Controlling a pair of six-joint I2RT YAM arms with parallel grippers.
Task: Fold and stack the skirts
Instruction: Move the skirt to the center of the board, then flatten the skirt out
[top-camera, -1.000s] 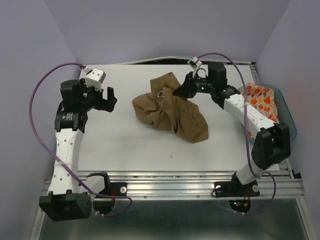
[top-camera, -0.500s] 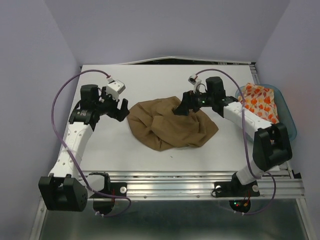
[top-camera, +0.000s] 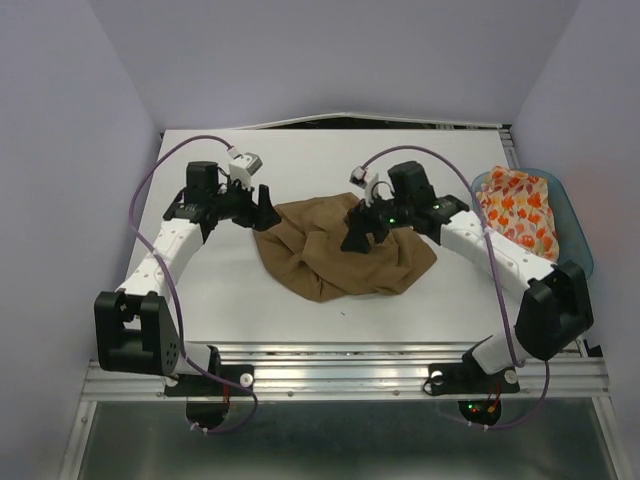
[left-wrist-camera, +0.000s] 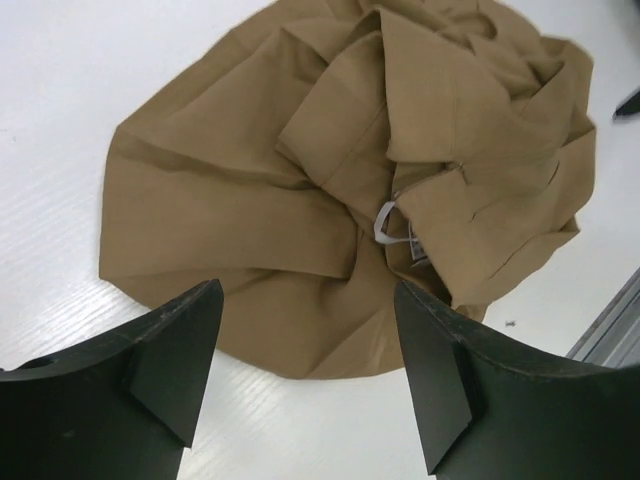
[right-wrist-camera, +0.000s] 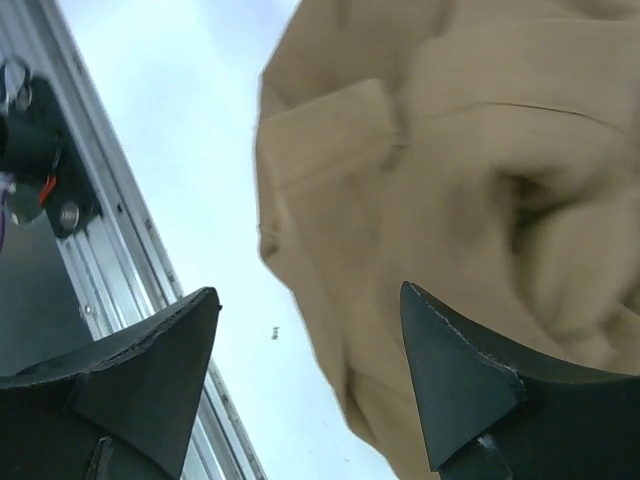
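The tan-brown skirt (top-camera: 335, 255) lies in a rumpled, roughly round heap mid-table, a white label (left-wrist-camera: 386, 222) showing among its folds. My left gripper (top-camera: 265, 205) hovers at the heap's left edge, open; in the left wrist view the left gripper (left-wrist-camera: 310, 375) frames the skirt's (left-wrist-camera: 250, 200) near hem with nothing between the fingers. My right gripper (top-camera: 360, 236) hangs over the middle of the heap, open and empty; in the right wrist view the right gripper (right-wrist-camera: 310, 390) has the skirt (right-wrist-camera: 470, 190) below it. The leaf-print skirt (top-camera: 515, 205) sits bunched in the tub.
A translucent teal tub (top-camera: 582, 240) stands at the table's right edge. White table surface (top-camera: 220, 290) shows around the heap. A metal rail (top-camera: 350, 365) runs along the near edge, also visible in the right wrist view as the rail (right-wrist-camera: 100, 260).
The right gripper has let go of the tan skirt, which dropped into a wider heap, then moved lower and toward the near edge over it. The left arm swung right to the heap's left edge.
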